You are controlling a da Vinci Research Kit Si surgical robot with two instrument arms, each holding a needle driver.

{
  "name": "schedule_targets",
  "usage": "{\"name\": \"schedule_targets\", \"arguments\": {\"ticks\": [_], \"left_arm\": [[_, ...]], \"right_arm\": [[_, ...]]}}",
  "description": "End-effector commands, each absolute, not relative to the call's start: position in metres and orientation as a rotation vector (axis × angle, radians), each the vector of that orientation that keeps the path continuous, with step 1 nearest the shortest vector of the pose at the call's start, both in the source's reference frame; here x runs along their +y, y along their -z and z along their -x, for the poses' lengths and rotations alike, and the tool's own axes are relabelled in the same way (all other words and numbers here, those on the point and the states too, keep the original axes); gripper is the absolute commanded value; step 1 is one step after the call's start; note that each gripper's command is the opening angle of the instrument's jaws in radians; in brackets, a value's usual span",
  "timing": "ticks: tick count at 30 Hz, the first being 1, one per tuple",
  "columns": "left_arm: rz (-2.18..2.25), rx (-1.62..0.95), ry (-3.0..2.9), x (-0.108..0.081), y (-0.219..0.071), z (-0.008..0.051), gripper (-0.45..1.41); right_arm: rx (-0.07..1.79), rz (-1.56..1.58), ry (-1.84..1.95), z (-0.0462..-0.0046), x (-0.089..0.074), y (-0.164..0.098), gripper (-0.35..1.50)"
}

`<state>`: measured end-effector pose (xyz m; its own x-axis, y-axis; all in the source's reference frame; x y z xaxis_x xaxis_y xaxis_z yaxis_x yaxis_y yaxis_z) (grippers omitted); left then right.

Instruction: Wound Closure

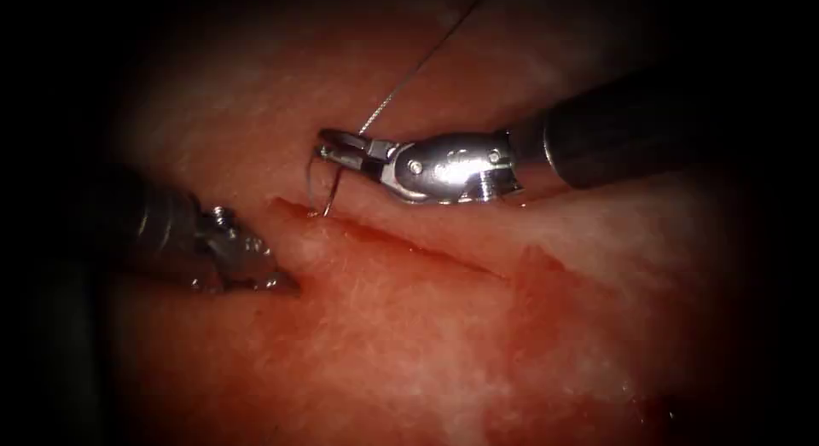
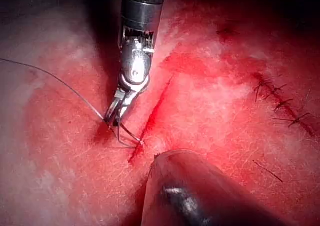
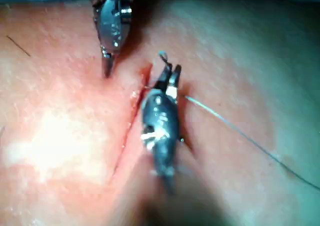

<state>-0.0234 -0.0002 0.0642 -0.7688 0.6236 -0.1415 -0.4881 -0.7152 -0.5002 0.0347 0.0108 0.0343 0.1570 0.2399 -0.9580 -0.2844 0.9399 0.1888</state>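
My left pincer (image 1: 286, 283) sits low at the left end of the cut (image 1: 401, 241), its jaws together and holding nothing, the tip resting on or just above the tissue (image 1: 384, 344). Farther right, my right pincer (image 1: 337, 152) is clamped on the needle (image 1: 328, 186) near its tail end; the curve hangs down with the point touching the tissue at the cut's upper edge. The thread (image 1: 409, 71) runs up and away from that pincer.

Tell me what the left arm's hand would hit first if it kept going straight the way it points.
Probably the tissue at the left end of the cut: the left hand, holding nothing, points there. The needle, held by the right hand, stands beyond; depth is unclear.
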Motion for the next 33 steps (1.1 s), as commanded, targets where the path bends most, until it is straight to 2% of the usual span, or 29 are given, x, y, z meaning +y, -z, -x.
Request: {"name": "schedule_targets", "arguments": {"ticks": [1,33], "left_arm": [[0.400,-0.599,-2.420,-0.0015,-0.0647,0.0238,-0.45],[0.395,-0.585,-2.409,-0.0013,-0.0663,0.0226,-0.45]], "right_arm": [[1.366,0.018,-0.391,-0.0353,0.0096,-0.0348,-0.35],[1.373,-0.117,-0.580,-0.0357,0.0095,-0.0347,-0.35]]}}
